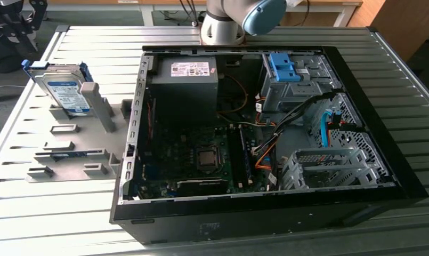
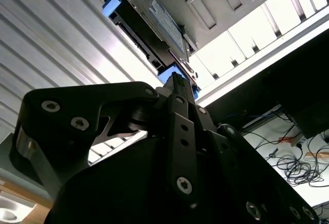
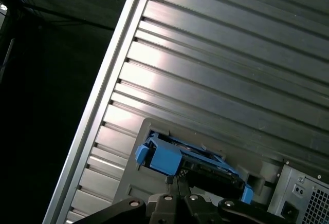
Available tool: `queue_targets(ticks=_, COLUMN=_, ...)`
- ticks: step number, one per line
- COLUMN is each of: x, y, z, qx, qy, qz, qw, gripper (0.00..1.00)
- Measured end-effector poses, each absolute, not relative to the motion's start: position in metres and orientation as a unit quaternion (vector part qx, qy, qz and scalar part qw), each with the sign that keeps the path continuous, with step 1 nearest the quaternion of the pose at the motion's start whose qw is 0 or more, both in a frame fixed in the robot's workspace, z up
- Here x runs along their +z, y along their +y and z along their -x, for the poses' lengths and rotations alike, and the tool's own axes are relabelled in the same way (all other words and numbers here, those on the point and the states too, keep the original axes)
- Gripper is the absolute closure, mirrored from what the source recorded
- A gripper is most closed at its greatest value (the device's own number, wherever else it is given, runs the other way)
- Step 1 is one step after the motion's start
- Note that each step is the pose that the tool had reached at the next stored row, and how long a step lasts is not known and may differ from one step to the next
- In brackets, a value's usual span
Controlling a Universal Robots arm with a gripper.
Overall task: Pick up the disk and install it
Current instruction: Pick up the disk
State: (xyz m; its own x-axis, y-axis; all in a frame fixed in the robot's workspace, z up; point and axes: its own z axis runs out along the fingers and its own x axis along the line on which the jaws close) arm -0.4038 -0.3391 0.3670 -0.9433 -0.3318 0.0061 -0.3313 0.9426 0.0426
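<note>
Tool (image 2: 177, 81), closed, points at the disk (image 2: 160, 21), well apart.

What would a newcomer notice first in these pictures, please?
The open black computer case dominates the slatted metal table, its motherboard and cables exposed. At the exterior view's left, the disk in its blue carrier stands on edge in a grey holder; both wrist views look towards it.

Bright light is glancing off the ribbed silver metal tabletop (image 1: 58, 224), a brown wooden panel (image 1: 403, 21) is standing behind it, and dark floor (image 3: 46, 121) is showing past its edge.
</note>
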Motion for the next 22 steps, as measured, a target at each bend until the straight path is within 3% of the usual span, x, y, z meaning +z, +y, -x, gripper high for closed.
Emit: queue_targets(ticks=22, x=0.3663, y=-0.3391, z=0.4044, qx=-0.019, qy=-0.951, qz=-0.308, qw=0.009, gripper=0.89)
